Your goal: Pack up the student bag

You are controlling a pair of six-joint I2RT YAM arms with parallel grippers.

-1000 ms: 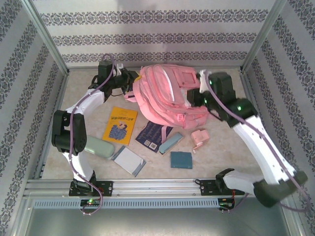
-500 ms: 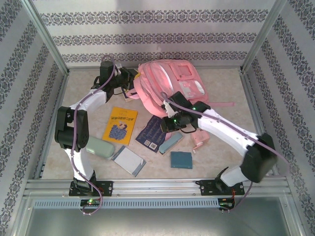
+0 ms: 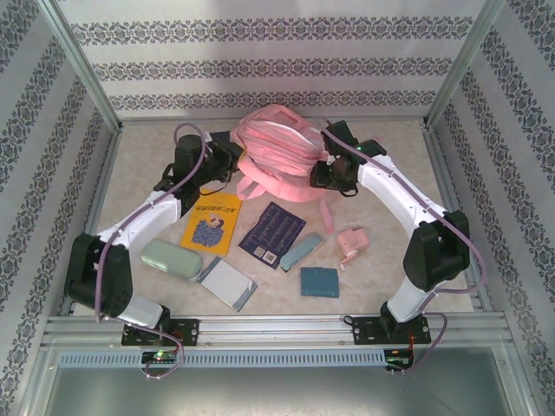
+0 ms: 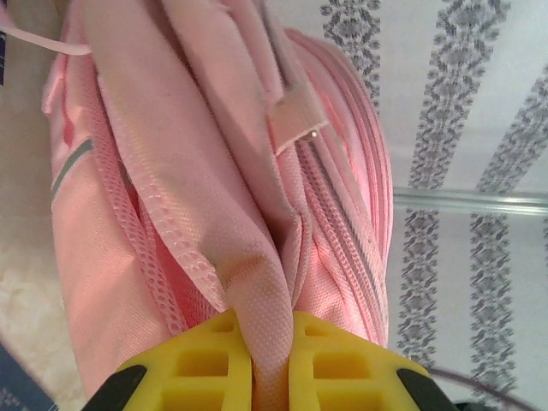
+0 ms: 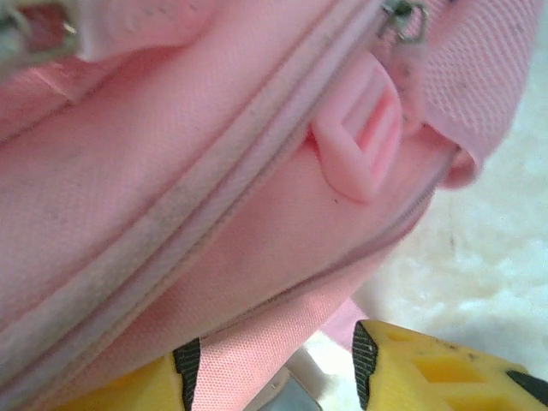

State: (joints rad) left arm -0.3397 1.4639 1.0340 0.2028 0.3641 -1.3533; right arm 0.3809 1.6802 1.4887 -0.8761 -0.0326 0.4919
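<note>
Cloth from the bag [image 4: 214, 171] is pinched tight between the yellow fingers [image 4: 197, 372] of the left claw [image 4: 270, 364], which is clenched on the bag's left side. The bag is laid on the desk [image 3: 381, 269], bunched up in a heap. At the bag's right side the right claw [image 5: 274, 377] is held open, and a pink strap of the bag is seen in the gap, against one finger. Just in front of the bag, a yellow book [image 3: 211, 222] and a dark blue book [image 3: 272, 232] are laid flat. Farther in front of the bag, a green case [image 3: 171, 258] and a small pink thing [image 3: 351, 245] are seen.
</note>
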